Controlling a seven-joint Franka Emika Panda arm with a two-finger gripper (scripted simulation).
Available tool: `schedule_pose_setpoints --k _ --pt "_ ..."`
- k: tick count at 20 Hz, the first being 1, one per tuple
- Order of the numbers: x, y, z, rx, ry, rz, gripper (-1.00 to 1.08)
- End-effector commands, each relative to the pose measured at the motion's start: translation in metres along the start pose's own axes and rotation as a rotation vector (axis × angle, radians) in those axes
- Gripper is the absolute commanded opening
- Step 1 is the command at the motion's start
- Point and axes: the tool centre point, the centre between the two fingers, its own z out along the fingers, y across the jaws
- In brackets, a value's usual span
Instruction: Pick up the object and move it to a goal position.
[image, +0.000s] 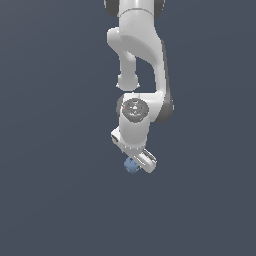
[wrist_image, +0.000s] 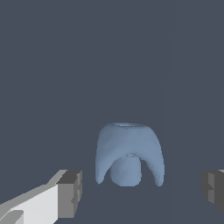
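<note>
The object (wrist_image: 129, 153) is a small muted-blue lumpy blob with a notched underside. In the wrist view it lies between my two grey fingertips (wrist_image: 70, 192), with a gap on each side, so my gripper (wrist_image: 142, 192) is open around it and not touching it. In the exterior view the object (image: 131, 166) peeks out just under the white hand, at the exterior view's left of my gripper (image: 137, 165). The arm hangs down from the top of that view and hides most of the fingers.
A plain dark grey-blue surface (image: 60, 200) fills both views. No other objects, containers or edges show.
</note>
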Motion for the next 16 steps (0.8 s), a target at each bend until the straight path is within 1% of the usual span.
schedule_pose_setpoints --k 1,10,16 --pt "0.000 -0.002 0.003 0.000 0.000 0.024 1.00" --pt "0.000 -0.003 0.008 0.000 -0.001 0.037 1.00" --pt "0.000 -0.003 0.035 0.000 -0.001 0.040 1.00"
